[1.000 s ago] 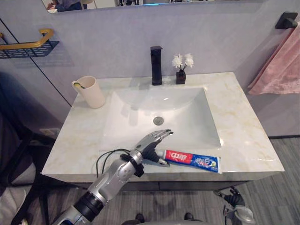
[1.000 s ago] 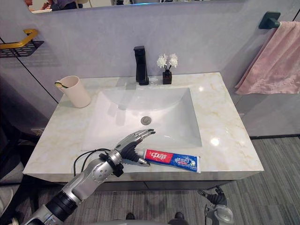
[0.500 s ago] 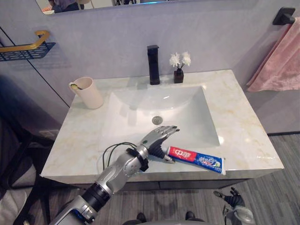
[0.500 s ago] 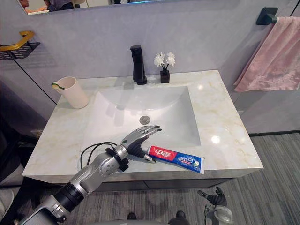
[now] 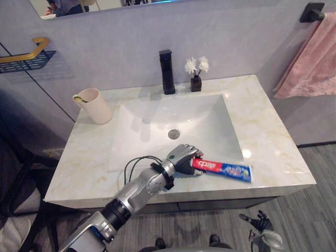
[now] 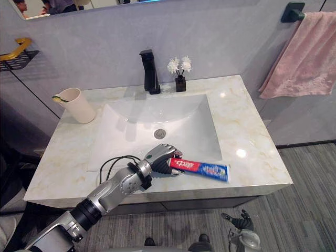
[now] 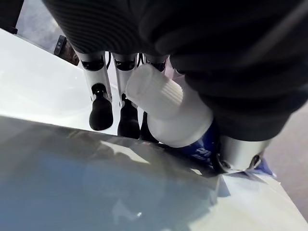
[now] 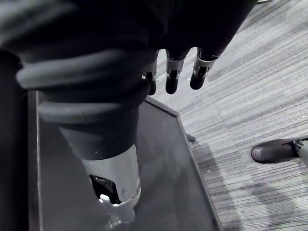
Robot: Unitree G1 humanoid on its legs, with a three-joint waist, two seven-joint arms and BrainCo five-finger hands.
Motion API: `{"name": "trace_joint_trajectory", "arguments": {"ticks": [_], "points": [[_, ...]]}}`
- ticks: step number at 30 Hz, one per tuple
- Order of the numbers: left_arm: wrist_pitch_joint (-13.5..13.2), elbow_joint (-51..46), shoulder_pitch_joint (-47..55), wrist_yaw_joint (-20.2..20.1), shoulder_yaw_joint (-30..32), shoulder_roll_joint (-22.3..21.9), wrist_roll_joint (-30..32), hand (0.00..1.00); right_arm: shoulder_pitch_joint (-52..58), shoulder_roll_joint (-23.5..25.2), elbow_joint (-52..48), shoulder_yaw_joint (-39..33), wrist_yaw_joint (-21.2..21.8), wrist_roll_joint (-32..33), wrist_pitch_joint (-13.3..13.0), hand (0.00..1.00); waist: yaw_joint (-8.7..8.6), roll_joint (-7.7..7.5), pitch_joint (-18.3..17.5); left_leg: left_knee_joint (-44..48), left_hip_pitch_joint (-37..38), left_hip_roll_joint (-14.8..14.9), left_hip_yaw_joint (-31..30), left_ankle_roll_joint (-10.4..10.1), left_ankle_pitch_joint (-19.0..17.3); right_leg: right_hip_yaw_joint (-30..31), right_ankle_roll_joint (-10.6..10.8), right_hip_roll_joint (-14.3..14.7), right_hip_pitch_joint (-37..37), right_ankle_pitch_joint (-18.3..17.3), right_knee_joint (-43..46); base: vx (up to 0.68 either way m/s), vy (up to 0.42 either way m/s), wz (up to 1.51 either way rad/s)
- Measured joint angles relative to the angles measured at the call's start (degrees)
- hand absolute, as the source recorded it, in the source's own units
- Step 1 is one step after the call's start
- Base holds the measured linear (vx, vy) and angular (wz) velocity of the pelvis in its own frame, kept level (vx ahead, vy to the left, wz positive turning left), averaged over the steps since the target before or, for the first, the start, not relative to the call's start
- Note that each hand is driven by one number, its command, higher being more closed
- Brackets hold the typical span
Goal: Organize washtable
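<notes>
- One toothpaste tube (image 5: 223, 168)
- One cup (image 5: 96, 105)
- One black tap (image 5: 166, 72)
- One small vase (image 5: 196, 83) of white flowers
- One pink towel (image 5: 310, 58)
- One sink (image 5: 173, 113)
- One wall rack (image 5: 23, 55) with a gold rail
- One mirror (image 5: 79, 5)

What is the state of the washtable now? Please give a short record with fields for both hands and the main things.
left hand: fingers curled round the cap end of the toothpaste tube
toothpaste tube: along the counter's front edge
right hand: relaxed, over the floor
cup: back left of counter, beside the sink
faucet: behind the sink, flower vase beside it
</notes>
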Motion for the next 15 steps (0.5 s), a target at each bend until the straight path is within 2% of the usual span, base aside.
{"name": "trace_joint_trajectory", "arguments": {"ticks": [5, 9, 11, 15], "points": [[0.1, -0.3, -0.1, -0.1, 0.1, 0.0, -0.1, 1.0, 0.3, 0.1, 0.1, -1.0, -0.1, 0.5, 0.1, 0.0, -0.09, 0.35, 0.4, 0.0, 0.1, 0.1, 0.1, 0.0, 0.0, 0.2, 0.0, 0.0, 0.0, 0.0, 0.0, 0.0, 0.0, 0.0], [1.4, -0.6, 0.3, 0.0, 0.5, -0.1, -1.3, 1.0, 0.7, 0.2, 0.1, -3.4, -0.3, 2.8, 0.1, 0.0, -0.08, 0.36, 0.4, 0.0, 0.3, 0.1, 0.3, 0.0, 0.0, 0.4, 0.0, 0.1, 0.0, 0.0, 0.2, 0.0, 0.0, -0.01], [2.4, -1.3, 1.1, 0.0, 1.2, -0.2, -1.3, 1.0, 0.9, 0.4, 0.0, -6.0, -1.1, 3.9, 0.1, 0.0, -0.08, 0.36, 0.4, 0.0, 0.5, 0.2, 0.5, 0.0, 0.0, 0.6, 0.0, 0.1, 0.1, 0.0, 0.3, 0.0, 0.0, -0.04], [5.1, -5.0, 6.6, 0.3, 6.2, -0.7, -3.8, 1.0, 1.1, 1.4, -3.1, -17.0, -4.1, 8.0, 0.4, 0.0, 0.16, 0.27, 0.6, 0.0, 0.7, 0.5, 1.6, -0.1, -0.1, 1.7, 0.3, 0.2, -0.2, -0.2, 1.2, 0.0, -0.005, -0.11]]}}
